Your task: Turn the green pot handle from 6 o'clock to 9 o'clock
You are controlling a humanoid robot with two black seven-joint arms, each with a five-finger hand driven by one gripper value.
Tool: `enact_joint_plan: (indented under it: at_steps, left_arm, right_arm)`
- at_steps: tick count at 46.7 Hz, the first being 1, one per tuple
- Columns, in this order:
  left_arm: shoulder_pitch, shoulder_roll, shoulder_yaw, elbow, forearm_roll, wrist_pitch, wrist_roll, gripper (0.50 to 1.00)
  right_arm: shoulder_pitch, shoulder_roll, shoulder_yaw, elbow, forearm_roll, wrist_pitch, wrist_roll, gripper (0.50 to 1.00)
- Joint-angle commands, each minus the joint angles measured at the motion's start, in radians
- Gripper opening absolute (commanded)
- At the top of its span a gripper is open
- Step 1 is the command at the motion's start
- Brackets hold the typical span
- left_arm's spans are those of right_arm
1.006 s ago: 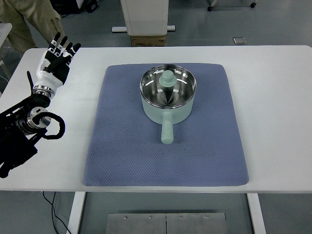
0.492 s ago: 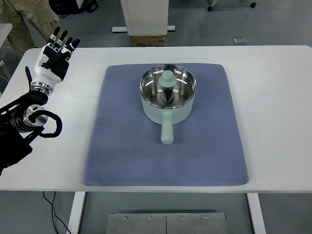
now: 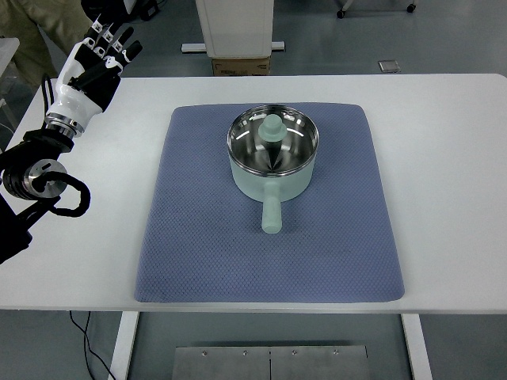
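A pale green pot with a shiny steel inside stands on the back half of a blue mat. Its green handle points straight toward the near edge, at 6 o'clock. My left hand is raised over the table's far left corner, well left of the pot, with its fingers spread and nothing in them. The right arm does not show.
The mat lies in the middle of a white table. A white pedestal base with a cardboard box stands behind the table. A person's trouser legs show at the top left, just behind my left hand.
My left hand has risen and moved toward the far left corner, away from the near edge. The pot and its handle have not moved.
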State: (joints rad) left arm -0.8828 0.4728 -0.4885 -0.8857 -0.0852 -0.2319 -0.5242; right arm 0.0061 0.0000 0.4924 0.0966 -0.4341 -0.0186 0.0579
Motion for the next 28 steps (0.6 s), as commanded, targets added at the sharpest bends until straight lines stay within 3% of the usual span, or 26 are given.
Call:
enact_joint_plan:
  at_steps: [1,28]
  left_arm:
    - [0.001,0.006,-0.002,-0.027,0.042,0.0,0.001,1.0]
    - [-0.002,0.072,-0.007,-0.242,0.387,0.013,-0.002,1.0]
  right_arm:
    - [0.0,0.0,0.0,0.0,0.0,-0.001,-0.001,1.0]
    - [0.0,0.0,0.0,0.0,0.0,0.0,0.0,1.0]
